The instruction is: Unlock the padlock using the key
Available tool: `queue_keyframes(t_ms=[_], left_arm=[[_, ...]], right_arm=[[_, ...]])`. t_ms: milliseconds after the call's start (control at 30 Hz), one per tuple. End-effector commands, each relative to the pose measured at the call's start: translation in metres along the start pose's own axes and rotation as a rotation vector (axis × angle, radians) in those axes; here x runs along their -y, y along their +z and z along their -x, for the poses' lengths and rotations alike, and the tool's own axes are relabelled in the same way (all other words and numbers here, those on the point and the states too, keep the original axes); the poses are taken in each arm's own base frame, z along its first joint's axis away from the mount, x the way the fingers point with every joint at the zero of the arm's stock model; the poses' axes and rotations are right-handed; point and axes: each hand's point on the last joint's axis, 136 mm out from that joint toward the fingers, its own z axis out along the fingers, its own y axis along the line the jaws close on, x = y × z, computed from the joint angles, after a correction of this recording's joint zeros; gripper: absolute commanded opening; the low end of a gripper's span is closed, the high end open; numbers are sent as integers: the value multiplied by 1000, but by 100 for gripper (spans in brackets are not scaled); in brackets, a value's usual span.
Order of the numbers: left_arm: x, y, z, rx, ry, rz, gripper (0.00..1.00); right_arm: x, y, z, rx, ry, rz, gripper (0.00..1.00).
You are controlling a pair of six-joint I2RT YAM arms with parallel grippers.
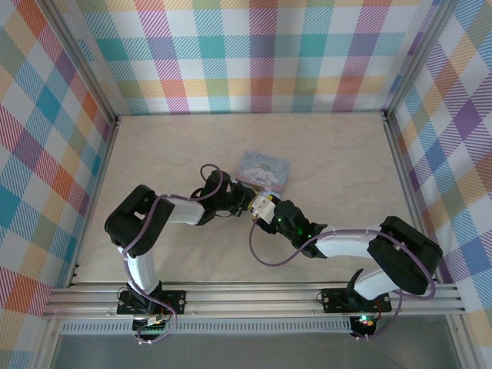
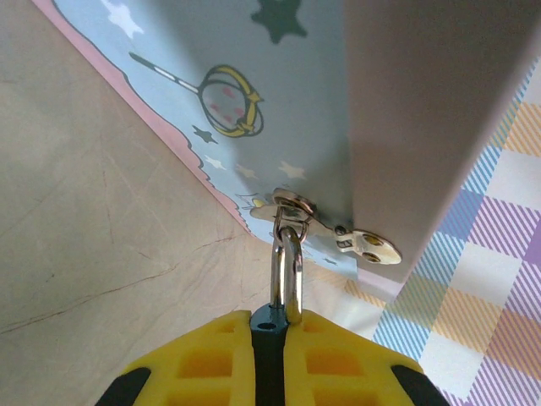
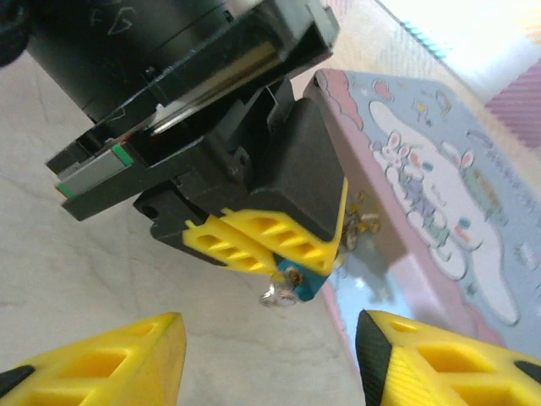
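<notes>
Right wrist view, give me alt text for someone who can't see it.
The left end effector is shut on the small blue-green padlock at the edge of a pale blue cartoon tin. The right end effector is open in the foreground, above the beige table.

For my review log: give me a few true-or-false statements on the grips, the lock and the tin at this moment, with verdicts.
1. The left gripper is shut on the padlock. True.
2. The right gripper holds the key. False: its jaws stand open and empty, and the key sticks out of the padlock.
3. The shackle passes through the hasp on the tin. True.
4. The tin sits in a far corner of the table. False: it lies mid-table, beside both grippers.
</notes>
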Motion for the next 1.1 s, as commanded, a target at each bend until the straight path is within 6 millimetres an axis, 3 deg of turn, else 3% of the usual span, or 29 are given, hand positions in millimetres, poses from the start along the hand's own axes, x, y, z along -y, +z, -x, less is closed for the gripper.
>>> queue_keyframes(t_ms=[0,100,400,700,1067], left_arm=[[3,-5,-8,-24,-15,4,0],[4,-3,-8,-29,-17,0,0],[5,-4,-9,-35,-24,-7,0],[6,-5,-8,-29,-21,-1,0],[10,-5,-9,-31,-17,-6,0]], right_arm=[[1,6,4,-52,-290,-53,57],[-1,6,-5,-71,-375,-55,57],[-10,21,-16,-80,-409,-53,52],[-2,24,-13,-52,-347,-57,49],[5,24,-16,-52,-306,-47,36]])
